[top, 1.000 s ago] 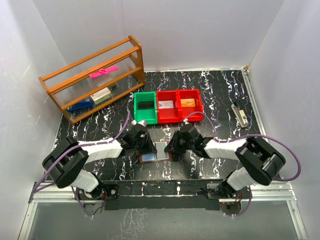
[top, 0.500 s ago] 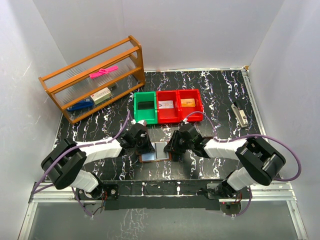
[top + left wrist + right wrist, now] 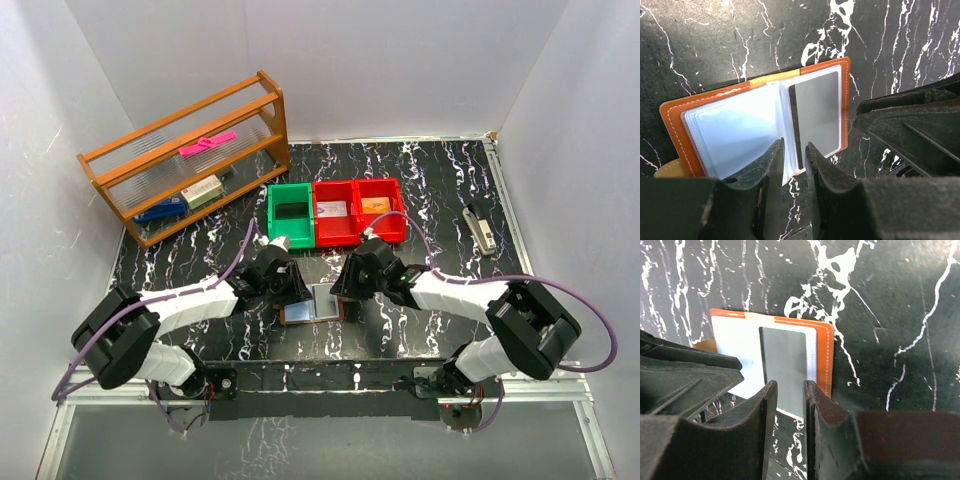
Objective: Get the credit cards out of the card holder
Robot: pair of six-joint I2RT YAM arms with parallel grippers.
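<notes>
Grey card (image 3: 784, 360) in open card holder (image 3: 672, 125), below narrow left fingers (image 3: 771, 170), right fingers (image 3: 765, 410); contact unclear.

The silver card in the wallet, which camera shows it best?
Left wrist: the silver card lies almost whole in the open card holder. Right wrist: the right gripper covers its near end. Top view: small, but nearly whole.

No legible text anywhere. White box (image 3: 203, 190) in wooden rack (image 3: 280, 125): red mark, too small to read.
</notes>
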